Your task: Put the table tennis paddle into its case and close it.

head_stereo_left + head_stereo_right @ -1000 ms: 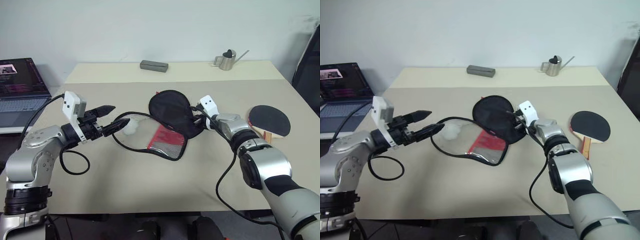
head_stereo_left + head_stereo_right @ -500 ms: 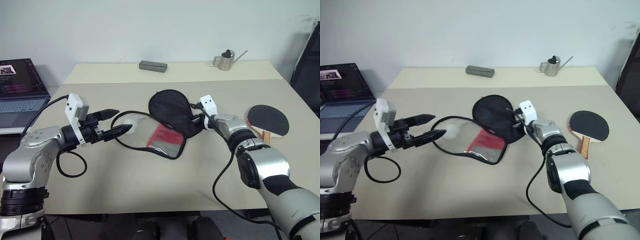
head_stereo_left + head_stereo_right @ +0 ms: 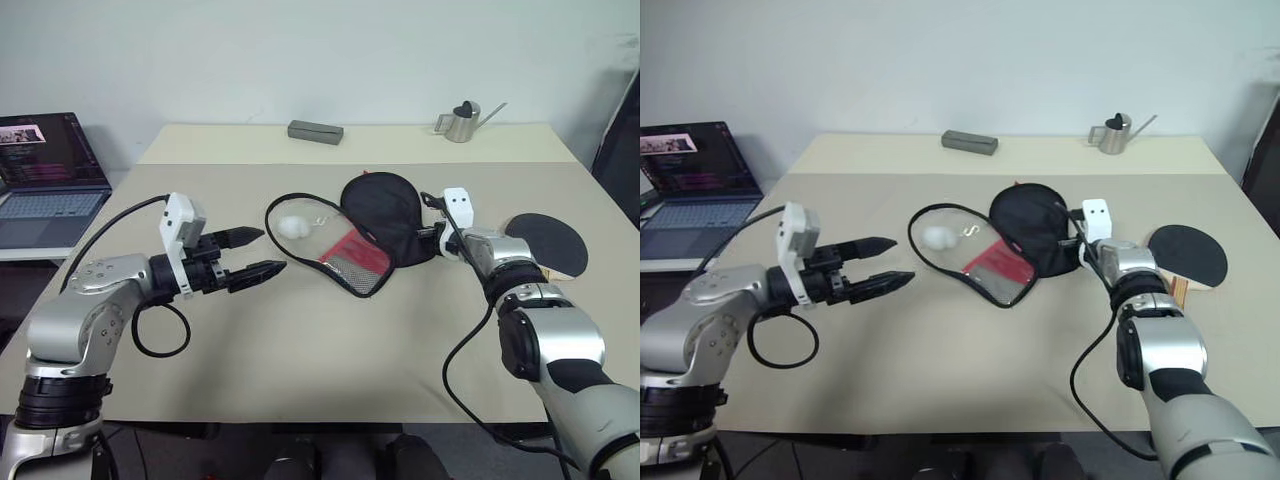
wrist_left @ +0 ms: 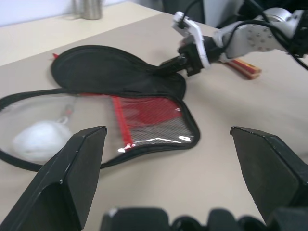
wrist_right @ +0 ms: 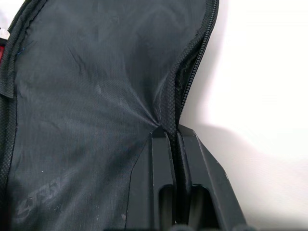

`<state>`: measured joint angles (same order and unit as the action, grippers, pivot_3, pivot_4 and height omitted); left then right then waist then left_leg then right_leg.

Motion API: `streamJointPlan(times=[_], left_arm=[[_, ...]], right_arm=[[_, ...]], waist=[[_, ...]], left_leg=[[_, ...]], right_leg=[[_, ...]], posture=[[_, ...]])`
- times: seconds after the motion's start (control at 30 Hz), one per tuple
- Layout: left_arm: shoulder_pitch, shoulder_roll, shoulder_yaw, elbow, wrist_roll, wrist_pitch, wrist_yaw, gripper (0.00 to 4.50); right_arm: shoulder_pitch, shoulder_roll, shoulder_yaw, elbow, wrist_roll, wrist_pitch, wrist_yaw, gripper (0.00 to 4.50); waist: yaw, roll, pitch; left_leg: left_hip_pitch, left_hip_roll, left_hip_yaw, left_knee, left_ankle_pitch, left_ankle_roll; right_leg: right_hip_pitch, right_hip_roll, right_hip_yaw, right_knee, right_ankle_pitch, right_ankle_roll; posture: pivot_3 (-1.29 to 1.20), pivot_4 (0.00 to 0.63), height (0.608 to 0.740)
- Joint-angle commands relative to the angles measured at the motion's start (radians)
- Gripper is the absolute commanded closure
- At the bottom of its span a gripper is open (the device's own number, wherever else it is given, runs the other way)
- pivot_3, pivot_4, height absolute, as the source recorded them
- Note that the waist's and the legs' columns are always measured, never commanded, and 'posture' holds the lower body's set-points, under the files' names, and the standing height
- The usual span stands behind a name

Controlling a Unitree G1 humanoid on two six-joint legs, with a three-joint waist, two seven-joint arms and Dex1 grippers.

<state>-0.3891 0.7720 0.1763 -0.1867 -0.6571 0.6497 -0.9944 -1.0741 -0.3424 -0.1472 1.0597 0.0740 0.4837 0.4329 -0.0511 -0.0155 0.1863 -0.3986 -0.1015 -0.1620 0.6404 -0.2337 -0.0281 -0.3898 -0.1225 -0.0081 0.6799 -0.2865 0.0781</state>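
Two arms reach over a beige tabletop [image 3: 300, 380] set against a pale wall. At its far edge sit a grey box [image 3: 315, 131] and a small metal watering can [image 3: 462, 121]; a laptop [image 3: 45, 175] stands off to my left. The case [image 3: 355, 225] lies unzipped mid-table, its white pom-pom [image 3: 294, 226] beside the red panel. My right pincer [image 5: 172, 144] is clamped shut on the case's zipper edge, seen close in the right wrist view. The table tennis paddle [image 3: 1188, 256] lies just beyond that arm, near the right edge. My left pincer [image 3: 262, 253] hovers spread wide and empty, near the case; its wrist view shows the mesh pocket
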Motion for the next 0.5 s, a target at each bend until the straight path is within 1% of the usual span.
streamJointPlan(times=[0.03, 0.13, 0.23, 0.37, 0.5], left_arm=[[-0.039, -0.012, -0.029, -0.018, -0.014, -0.001, -0.020, 0.00], [-0.058, -0.026, -0.052, -0.012, -0.015, 0.000, -0.029, 0.00], [-0.070, -0.039, -0.070, -0.010, -0.015, 0.003, -0.033, 0.00], [-0.082, -0.049, -0.088, -0.004, -0.010, 0.001, -0.039, 0.00], [-0.090, -0.054, -0.094, 0.003, -0.007, -0.003, -0.042, 0.00]], right_arm=[[0.139, -0.039, -0.009, -0.319, 0.036, 0.211, -0.013, 4.47], [0.256, -0.065, 0.008, -0.562, 0.053, 0.339, -0.005, 4.47], [0.334, -0.108, 0.030, -0.699, 0.058, 0.408, 0.019, 4.47], [0.389, -0.165, 0.042, -0.772, 0.065, 0.451, 0.040, 4.47], [0.382, -0.170, 0.038, -0.764, 0.072, 0.451, 0.033, 4.47]], waist=[[0.007, 0.000, 0.000], [0.014, 0.000, 0.000], [0.018, 0.000, 0.000], [0.019, 0.000, 0.000], [0.019, -0.001, 0.000]], left_leg=[[0.000, 0.000, 0.000, 0.000, 0.000, 0.000], [0.000, 0.000, 0.000, 0.000, 0.000, 0.000], [0.000, 0.000, 0.000, 0.000, 0.000, 0.000], [0.000, 0.000, 0.001, 0.000, 0.000, 0.001], [0.000, 0.000, 0.001, 0.000, 0.000, 0.001]], right_leg=[[0.000, 0.000, 0.000, 0.000, 0.000, 0.000], [0.000, 0.000, 0.000, -0.001, 0.000, 0.000], [0.000, 0.000, 0.000, -0.001, 0.000, 0.000], [0.000, 0.000, 0.000, -0.001, 0.000, 0.000], [0.000, 0.000, 0.000, -0.001, 0.000, 0.000]], posture=[[0.00, 0.150, 0.740], [0.00, 0.150, 0.740], [0.00, 0.150, 0.740], [0.00, 0.150, 0.740], [0.00, 0.150, 0.740]])
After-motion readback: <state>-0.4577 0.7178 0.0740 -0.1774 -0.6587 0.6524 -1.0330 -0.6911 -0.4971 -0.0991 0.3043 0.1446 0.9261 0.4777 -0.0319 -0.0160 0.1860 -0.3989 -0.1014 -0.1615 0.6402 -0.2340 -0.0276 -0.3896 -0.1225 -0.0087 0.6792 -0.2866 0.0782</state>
